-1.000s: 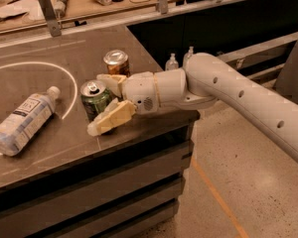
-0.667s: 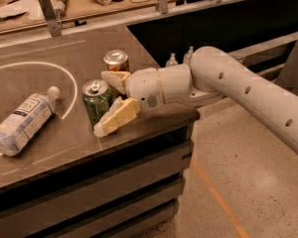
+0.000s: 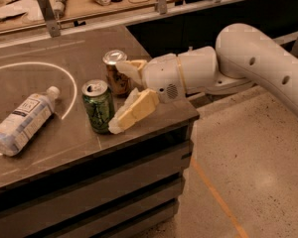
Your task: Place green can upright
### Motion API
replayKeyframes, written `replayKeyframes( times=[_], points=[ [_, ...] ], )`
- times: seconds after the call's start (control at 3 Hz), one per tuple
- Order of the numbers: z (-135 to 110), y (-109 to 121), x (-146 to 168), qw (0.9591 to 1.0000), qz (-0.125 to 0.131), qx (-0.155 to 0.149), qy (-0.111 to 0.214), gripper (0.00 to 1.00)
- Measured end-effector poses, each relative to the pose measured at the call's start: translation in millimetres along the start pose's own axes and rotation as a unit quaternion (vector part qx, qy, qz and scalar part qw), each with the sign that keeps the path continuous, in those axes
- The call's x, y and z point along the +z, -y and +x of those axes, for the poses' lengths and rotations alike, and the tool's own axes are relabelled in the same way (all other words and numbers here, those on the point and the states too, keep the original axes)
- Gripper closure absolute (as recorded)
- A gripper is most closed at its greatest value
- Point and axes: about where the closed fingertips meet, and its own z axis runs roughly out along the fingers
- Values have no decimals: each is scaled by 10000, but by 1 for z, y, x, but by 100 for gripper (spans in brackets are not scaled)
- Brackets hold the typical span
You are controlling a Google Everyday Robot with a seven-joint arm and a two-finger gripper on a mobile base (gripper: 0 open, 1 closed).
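Camera view, left to right. A clear plastic bottle with a white label and white cap (image 3: 22, 123) lies on its side at the left of the dark grey tabletop (image 3: 59, 150), cap pointing toward the back right. A thin white curved line (image 3: 69, 86) painted on the tabletop runs between the bottle and the cans.

The small green aluminium drink can with pale markings and a silver pull-tab top (image 3: 98, 106) stands upright near the front right corner of the tabletop. An orange-brown can of like size (image 3: 115, 73) stands upright just behind and to its right.

The cream-coloured two-finger gripper (image 3: 116, 96) hangs low over that corner, its jaws spread wide and holding nothing. The lower finger (image 3: 135, 110) slants down just beside the green can's right side; contact cannot be determined. The upper finger (image 3: 131, 67) overlaps the orange-brown can.

The white robot arm (image 3: 248, 53) extends rightward above the speckled floor (image 3: 258, 162).
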Motion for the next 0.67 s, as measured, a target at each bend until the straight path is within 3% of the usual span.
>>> replayKeyframes(
  times=[0.67],
  points=[
    [-5,-10,-41,9991,414,-49,-42,0]
  ],
)
